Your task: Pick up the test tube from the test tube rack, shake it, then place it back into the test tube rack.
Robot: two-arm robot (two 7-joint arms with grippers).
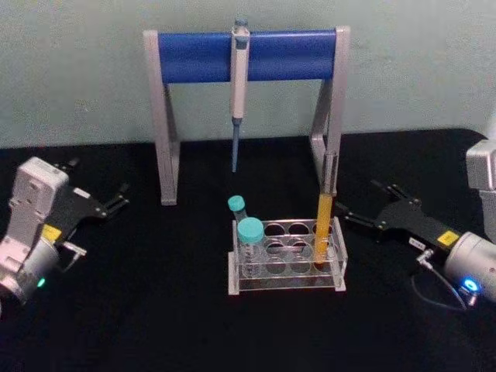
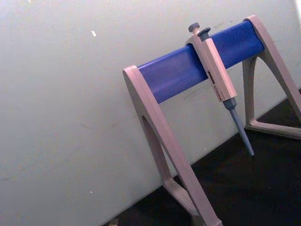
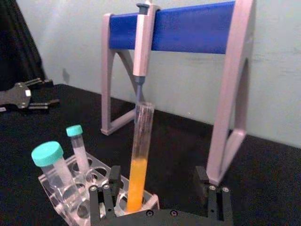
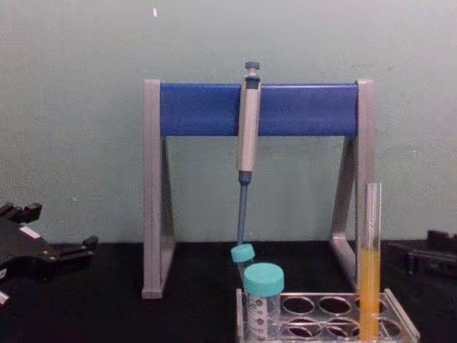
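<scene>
The test tube [image 1: 323,225] stands upright in a right-hand hole of the clear test tube rack [image 1: 287,286], orange-yellow liquid in its lower half. My right gripper [image 1: 358,198] is held well above the black table just right of the rack, open, fingertips pointing at the tube and short of it. In the right wrist view the test tube [image 3: 139,160] rises ahead of the open right gripper [image 3: 157,179], nearer one of its fingers [image 3: 114,178]. My left gripper [image 1: 97,180] is parked open at the far left, away from the rack.
Two teal-capped tubes [image 1: 250,232] stand in the rack's left holes. Behind it, the grey-and-blue pipette stand [image 1: 248,54] holds a hanging pipette [image 1: 239,93]. The stand's right leg [image 1: 325,147] is close behind the test tube. Black tabletop surrounds the rack.
</scene>
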